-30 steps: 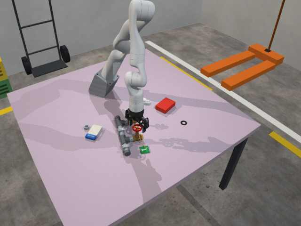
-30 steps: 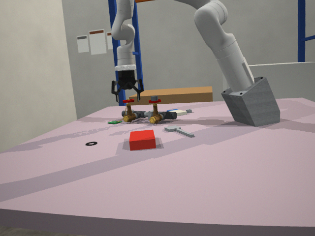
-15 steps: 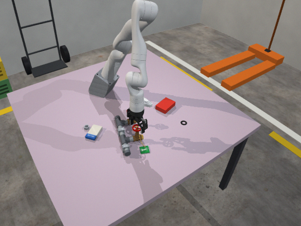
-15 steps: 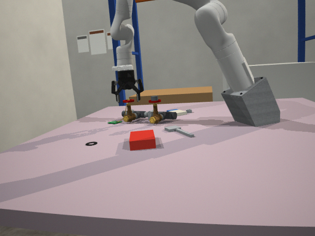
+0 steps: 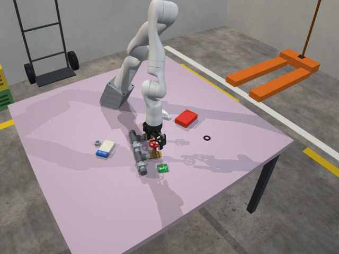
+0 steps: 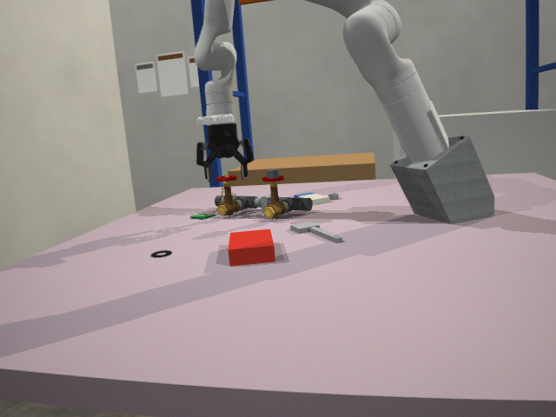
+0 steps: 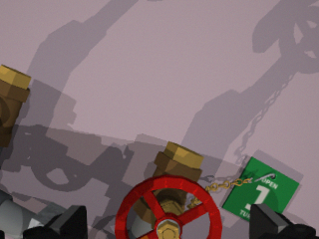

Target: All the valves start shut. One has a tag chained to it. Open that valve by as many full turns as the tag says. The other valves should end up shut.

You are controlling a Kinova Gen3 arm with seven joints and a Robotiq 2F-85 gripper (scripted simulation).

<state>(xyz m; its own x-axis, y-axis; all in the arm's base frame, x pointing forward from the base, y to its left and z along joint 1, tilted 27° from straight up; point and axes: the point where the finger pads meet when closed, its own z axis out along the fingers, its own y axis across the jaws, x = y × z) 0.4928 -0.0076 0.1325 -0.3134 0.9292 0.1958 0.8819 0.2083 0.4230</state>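
Observation:
A grey pipe [image 5: 136, 151] [image 6: 296, 203] lies on the pink table [image 5: 82, 205] and carries two brass valves with red handwheels. The nearer valve's handwheel [image 5: 153, 146] [image 6: 227, 178] [image 7: 169, 182] has a green tag [image 5: 162, 168] [image 6: 201, 215] [image 7: 259, 191] chained to it; the tag reads "OPEN 1 TURN". The other valve [image 6: 273, 178] [image 7: 12, 100] stands beside it, mostly hidden behind the arm in the top view. My gripper [image 5: 155, 142] [image 6: 226, 172] [image 7: 168, 224] is open, pointing down just above the tagged handwheel, with one finger on each side of it.
A red block [image 5: 186, 118] [image 6: 250, 247] and a black ring [image 5: 206, 136] [image 6: 162, 255] lie to the right of the valves. A white and blue box [image 5: 106, 148] [image 6: 314, 197] and a grey nut [image 5: 97, 142] lie to the left. A grey T-shaped tool [image 6: 314, 231] lies near the arm's base [image 5: 115, 94].

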